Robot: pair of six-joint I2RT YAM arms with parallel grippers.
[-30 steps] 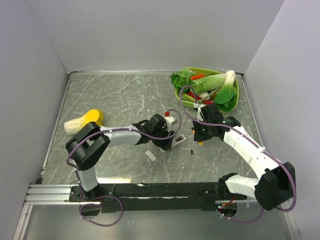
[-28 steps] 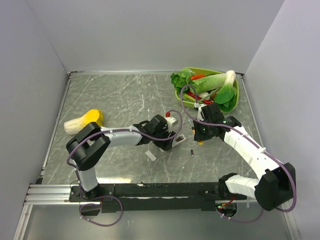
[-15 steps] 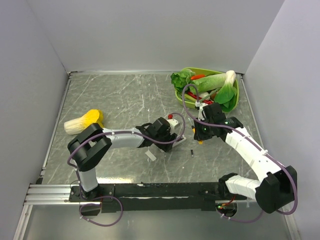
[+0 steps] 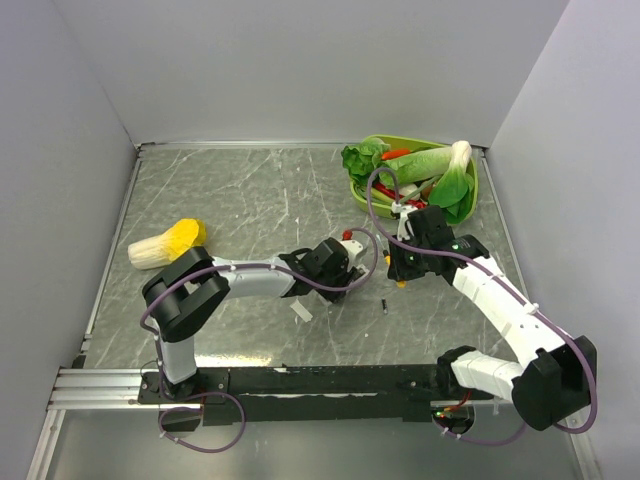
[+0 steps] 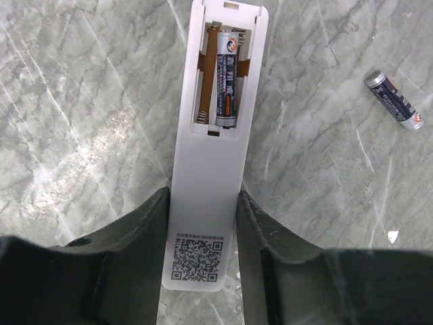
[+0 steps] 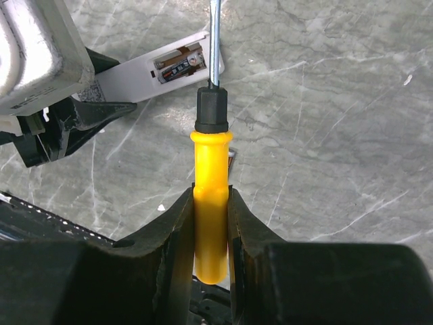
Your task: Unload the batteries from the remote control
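Two batteries (image 5: pixel 226 81) to log. Where is each? (K.)

One battery sits in the long recess in the back of the remote control (image 5: pixel 210 169), on the right of the recess in the left wrist view, with a spring contact showing beside it. The other battery (image 5: pixel 394 100) lies loose on the table (image 5: pixel 81 101), well apart from the remote control. (R.)

Left gripper (image 5: pixel 203 200)? (K.)

It clamps the remote control by its long edges at the QR-code end, recess side facing the wrist camera. Cannot tell whether the handset rests on the table. (R.)

Right gripper (image 6: pixel 210 200)? (K.)

Its fingers pinch the yellow handle of the screwdriver (image 6: pixel 211 156). In the right wrist view the steel shaft crosses the open end of the remote control and its tip runs out of frame, so I cannot tell if they touch. (R.)

Other items? (K.)

Small flat white cover piece (image 4: pixel 301 311) on the table, near the left arm's forearm. (R.)
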